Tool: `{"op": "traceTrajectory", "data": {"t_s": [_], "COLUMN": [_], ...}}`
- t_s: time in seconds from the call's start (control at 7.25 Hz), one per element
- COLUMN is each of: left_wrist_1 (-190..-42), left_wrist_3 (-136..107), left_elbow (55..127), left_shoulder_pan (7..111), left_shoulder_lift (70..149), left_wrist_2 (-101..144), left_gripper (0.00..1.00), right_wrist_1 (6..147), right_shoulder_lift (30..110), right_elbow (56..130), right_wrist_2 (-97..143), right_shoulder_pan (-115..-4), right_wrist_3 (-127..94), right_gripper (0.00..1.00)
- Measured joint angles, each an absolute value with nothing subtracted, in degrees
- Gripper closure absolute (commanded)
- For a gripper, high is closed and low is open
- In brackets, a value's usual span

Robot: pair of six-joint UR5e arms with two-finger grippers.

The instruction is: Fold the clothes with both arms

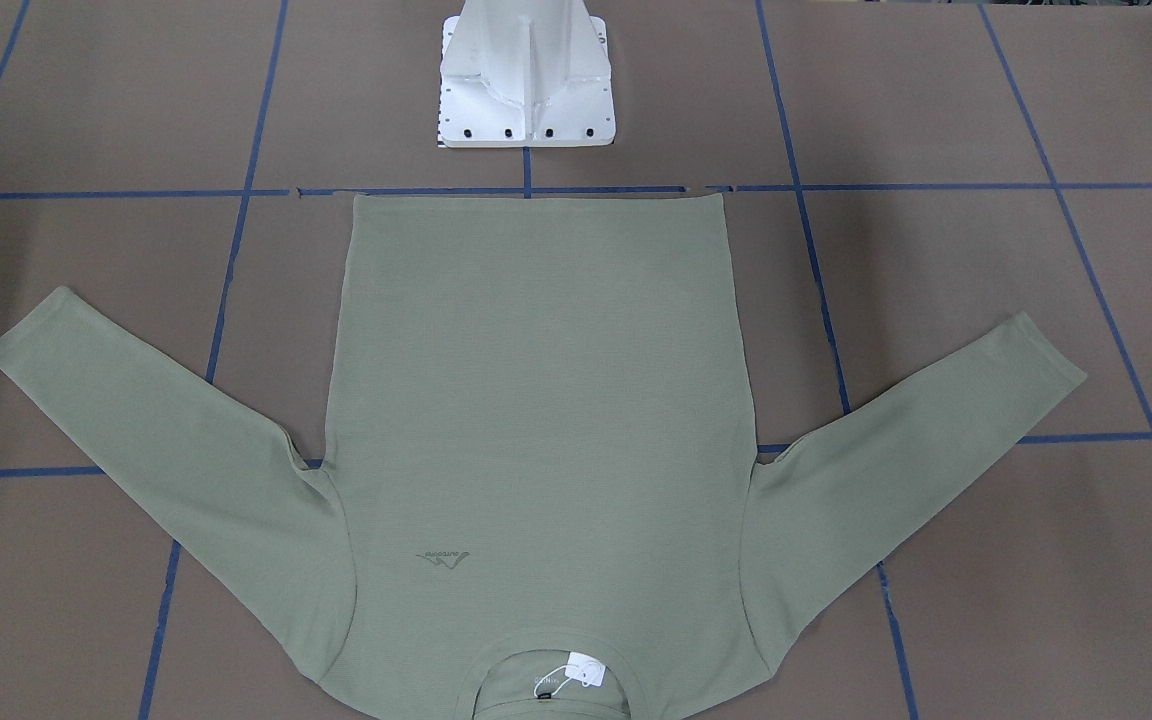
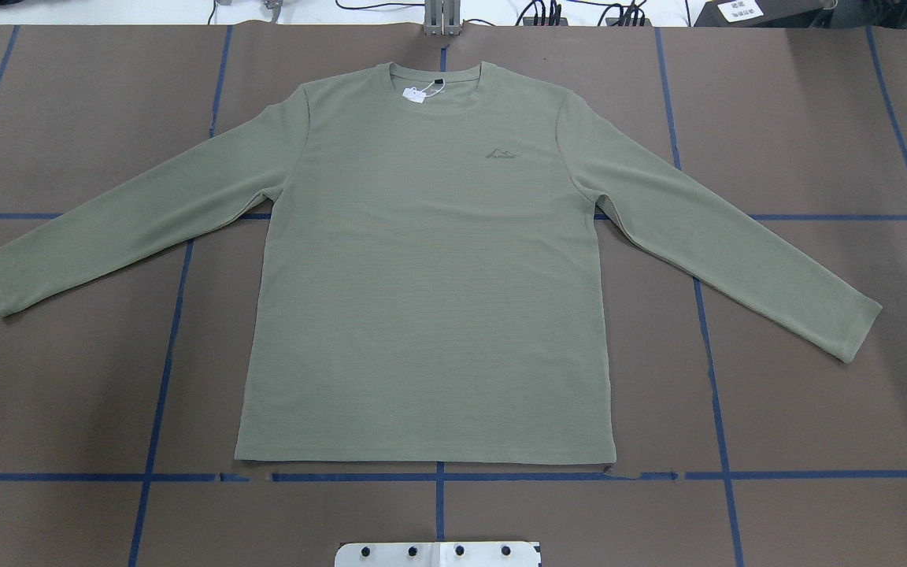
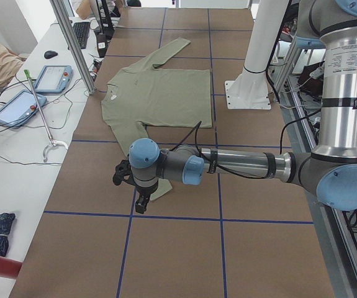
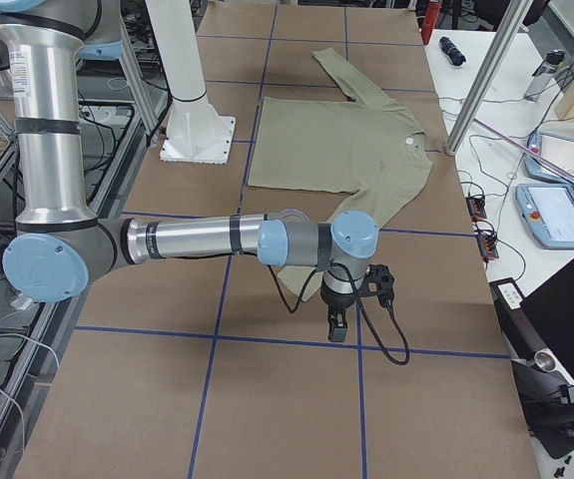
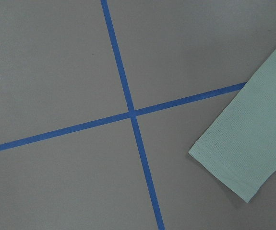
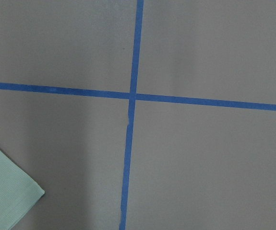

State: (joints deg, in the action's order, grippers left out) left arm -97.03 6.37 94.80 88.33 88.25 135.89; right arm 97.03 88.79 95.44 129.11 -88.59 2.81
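Left tool [image 3: 140,202] hangs above the table [image 2: 68,394] close to the end of the sleeve on my left; right tool [image 4: 337,324] hangs likewise near the other sleeve end; neither shows in the overhead, front or wrist views, so I cannot tell whether either is released or clenched. Shirt [image 2: 422,299] lies flat and front up, centred on the table, hem nearest my pedestal [image 2: 438,554], collar away, sleeves spread outward; no part lifted, no fold made yet. Left wrist view: left cuff [image 5: 224,165] at lower right, beside a crossing of blue tape lines [image 5: 133,113]; right wrist view: only a corner of the right cuff [image 6: 13,201] at lower left. Judgement: step in hand is the reach for the sleeves; both cuffs sit off-centre in the wrist views, so centre each tool over its cuff before descending; pinch cloth only, not the table covering; lift both sides evenly; carry the sleeves inward across the body without dragging the torso out of square.
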Motion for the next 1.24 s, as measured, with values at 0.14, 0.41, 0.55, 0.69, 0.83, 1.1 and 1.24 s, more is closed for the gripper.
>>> {"op": "traceTrajectory", "data": {"t_s": [0.14,0.41,0.55,0.69,0.83,1.1,1.24], "left_wrist_1": [-97.0,-97.1,-97.1,-97.1,-97.6,-104.2,-108.0], "left_wrist_3": [6.3,6.4,6.5,6.5,6.5,6.0,5.6], "left_elbow": [95.1,96.9,99.4,101.4,102.4,101.1,100.0], "left_shoulder_pan": [88.3,88.3,88.3,88.2,88.0,88.0,88.0], "left_shoulder_lift": [88.2,88.0,87.4,86.7,86.4,87.6,88.7], "left_wrist_2": [135.9,136.0,136.0,135.9,135.7,135.2,134.8], "left_gripper": [0.0,0.0,0.0,0.0,0.0,0.0,0.0], "right_wrist_1": [97.0,97.0,97.1,97.1,96.9,95.8,94.5], "right_shoulder_lift": [88.8,88.8,88.7,88.7,88.4,86.8,85.5], "right_elbow": [95.4,95.8,96.9,98.5,100.9,105.6,106.2], "right_wrist_2": [129.1,129.1,129.2,129.3,129.3,128.9,129.1], "right_shoulder_pan": [-88.6,-88.4,-88.1,-87.3,-86.0,-83.7,-83.4], "right_wrist_3": [2.8,2.9,2.9,2.8,2.6,1.7,-0.4], "right_gripper": [0.0,0.0,0.0,0.0,0.0,0.0,0.0]}}
